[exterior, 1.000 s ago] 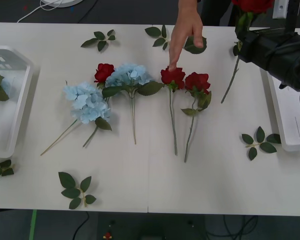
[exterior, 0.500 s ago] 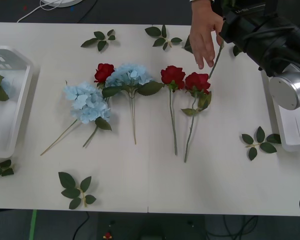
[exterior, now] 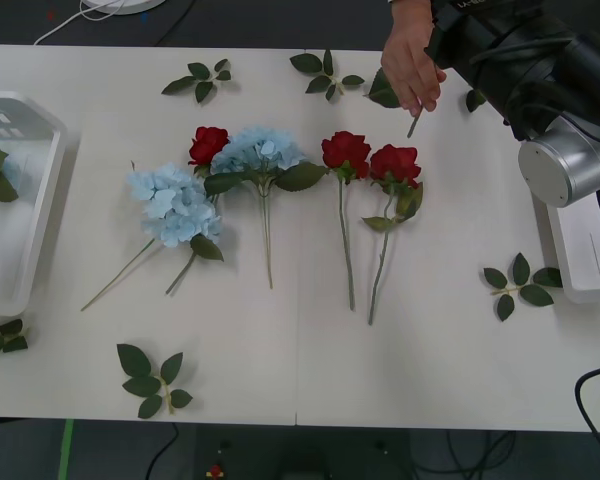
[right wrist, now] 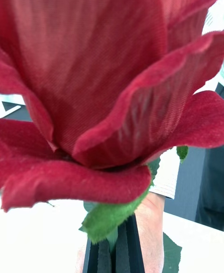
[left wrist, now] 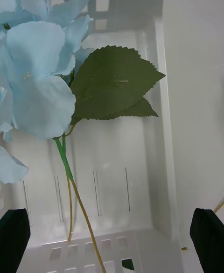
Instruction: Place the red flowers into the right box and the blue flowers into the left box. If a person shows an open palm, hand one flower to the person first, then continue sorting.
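A red rose (right wrist: pixel 100 82) is gripped at its stem by the right gripper (right wrist: pixel 114 249). The stem hangs below it, where a person's hand (exterior: pixel 412 62) is closed around it.

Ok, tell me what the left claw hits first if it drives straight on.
Probably the left box floor: the open left claw points into it. The blue flower lying there sits beside that line and might be brushed first; depth is unclear.
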